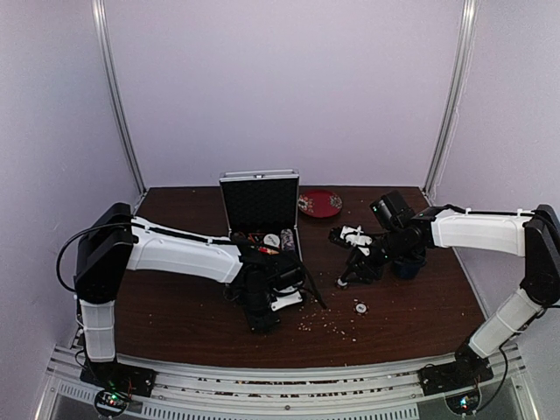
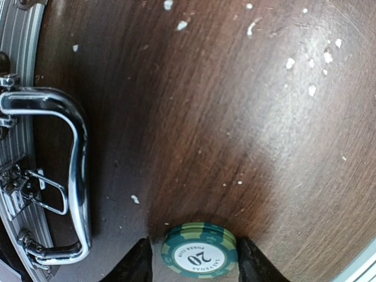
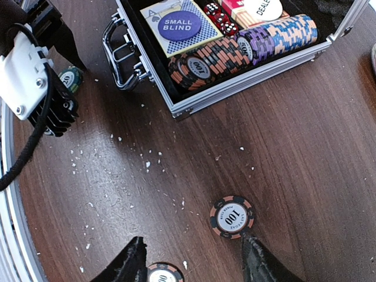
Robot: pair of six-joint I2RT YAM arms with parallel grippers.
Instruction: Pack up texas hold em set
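Observation:
The silver case (image 1: pixel 259 206) stands open with its lid upright. The right wrist view shows its inside (image 3: pixel 176 103): a blue card deck (image 3: pixel 176 26), red dice (image 3: pixel 220 16) and rows of chips (image 3: pixel 247 50). My left gripper (image 2: pixel 197 267) is open in front of the case handle (image 2: pixel 76 176). Its jaws straddle a green "20" chip (image 2: pixel 200 249) lying flat on the table. My right gripper (image 3: pixel 194 264) is open low over the table. A black-and-orange "100" chip (image 3: pixel 232 216) lies at its right fingertip, and another chip (image 3: pixel 163 274) lies by its left fingertip.
A red round plate (image 1: pixel 319 203) sits behind the case on the right. A dark blue mug (image 1: pixel 409 265) stands partly hidden behind my right arm. White crumbs are scattered over the brown table (image 1: pixel 175 306). A loose chip (image 1: pixel 360 307) lies right of centre.

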